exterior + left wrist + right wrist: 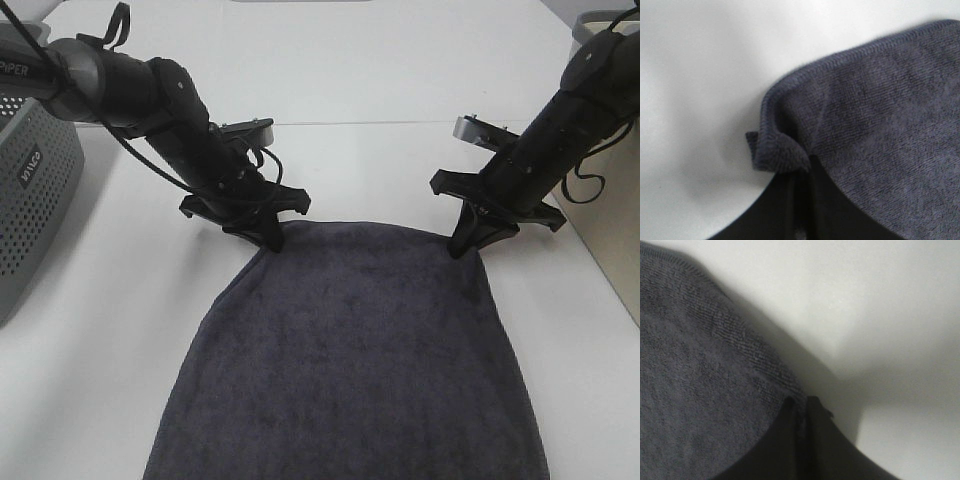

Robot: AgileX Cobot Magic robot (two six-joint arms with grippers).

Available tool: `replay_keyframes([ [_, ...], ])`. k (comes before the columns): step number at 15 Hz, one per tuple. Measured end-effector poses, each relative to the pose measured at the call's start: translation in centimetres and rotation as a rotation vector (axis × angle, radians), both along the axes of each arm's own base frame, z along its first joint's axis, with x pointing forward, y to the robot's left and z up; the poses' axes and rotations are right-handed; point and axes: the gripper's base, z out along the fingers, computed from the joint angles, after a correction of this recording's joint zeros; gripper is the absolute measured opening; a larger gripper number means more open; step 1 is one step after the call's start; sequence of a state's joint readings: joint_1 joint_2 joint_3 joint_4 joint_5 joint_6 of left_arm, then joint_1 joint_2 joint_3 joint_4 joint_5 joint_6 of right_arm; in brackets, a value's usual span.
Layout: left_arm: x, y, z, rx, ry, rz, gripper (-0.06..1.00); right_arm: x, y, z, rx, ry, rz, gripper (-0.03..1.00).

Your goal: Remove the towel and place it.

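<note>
I had both the left gripper (pixel 272 240) and right gripper (pixel 459 247) pinched on the towel's (pixel 350 350) far corners, thin bites that might slip.

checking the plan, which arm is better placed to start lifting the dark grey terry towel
Neither alone: left gripper and right gripper are each shut on a far corner of the dark grey terry towel, so both should lift together.

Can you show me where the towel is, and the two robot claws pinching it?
towel (pixel 350 350), high camera view, middle of the cloth.
left gripper (pixel 272 238), high camera view, fingertips on the towel's far left corner.
right gripper (pixel 460 246), high camera view, fingertips on the towel's far right corner.
</note>
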State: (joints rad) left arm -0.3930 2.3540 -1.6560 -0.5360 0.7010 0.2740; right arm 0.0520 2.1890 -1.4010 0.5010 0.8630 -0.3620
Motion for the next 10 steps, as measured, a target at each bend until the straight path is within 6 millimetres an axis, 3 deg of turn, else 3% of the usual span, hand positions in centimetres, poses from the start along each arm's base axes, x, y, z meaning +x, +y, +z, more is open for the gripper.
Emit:
replay_keyframes([
  [4,0.4,-0.1,0.5,0.063,-0.035,-0.068,0.01,0.6,-0.1,0.4,-0.006,-0.082,0.014,0.02],
  [10,4.7,0.1,6.8,0.211,-0.261,-0.054,0.01,4.4,0.1,6.0,-0.005,-0.364,0.027,0.02],
])
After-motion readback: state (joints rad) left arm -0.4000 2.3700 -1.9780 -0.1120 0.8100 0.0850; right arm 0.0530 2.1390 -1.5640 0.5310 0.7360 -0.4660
